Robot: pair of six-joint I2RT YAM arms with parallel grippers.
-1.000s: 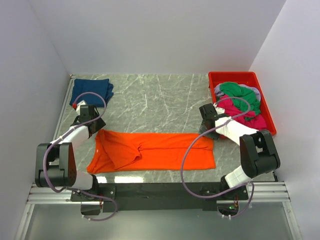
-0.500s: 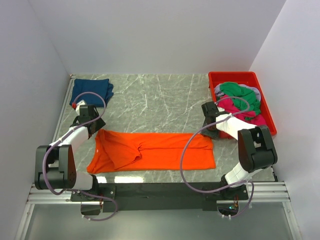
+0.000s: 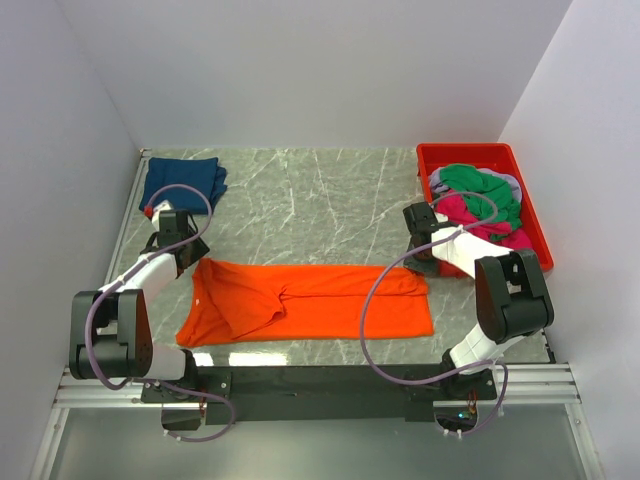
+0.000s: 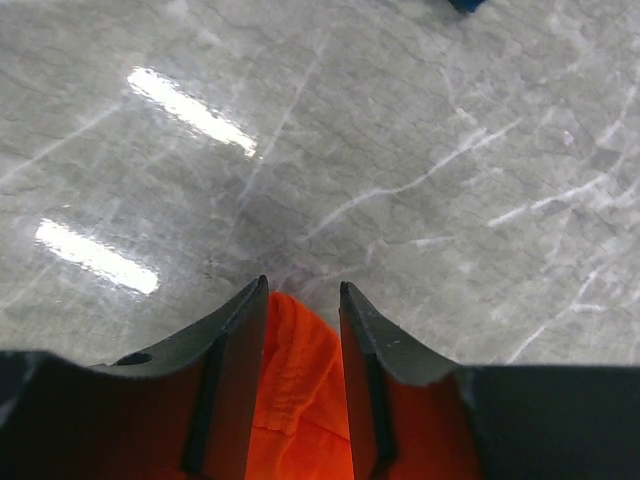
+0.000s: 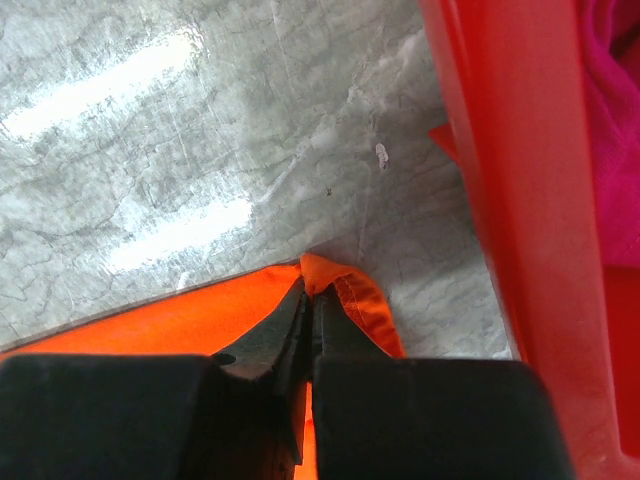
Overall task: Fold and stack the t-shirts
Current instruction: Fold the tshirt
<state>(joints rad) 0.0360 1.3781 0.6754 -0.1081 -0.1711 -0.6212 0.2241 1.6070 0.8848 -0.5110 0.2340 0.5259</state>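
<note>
Now the right claw (image 5: 312, 290) has snapped together from wide apart a second ago. It is clamped on the far right corner of the soft bright orange t-shirt (image 3: 320, 300). The right forearm has barely moved since then. The left claw (image 4: 303, 300) has narrowed a little, yet its jaws stand apart astride the shirt's far left corner, with a ridge of orange cloth lying in the gap. The left arm has hardly shifted, and the shirt lies much where it did.

The orange t-shirt is spread flat as a long band across the 6 o'clock part of the grey marble-patterned table top (image 3: 320, 200). Its left end shows overlapping flaps and a slanting crease; its right end is squarer. A folded dark navy blue t-shirt (image 3: 183, 180) sits at 10 o'clock, well apart from it. At 2 o'clock a rigid red plastic bin (image 3: 541, 235) holds a crumpled green t-shirt (image 3: 468, 180), a magenta pink t-shirt (image 3: 480, 215) and a sliver of grey t-shirt (image 3: 512, 186).

From above, both claws' fingertips are hidden under their wrists. Whether the left jaws actually press the cloth between them cannot be told. The right wrist view hides the nearer cloth behind the claw's black body and cuts the bin off at 3 o'clock.
</note>
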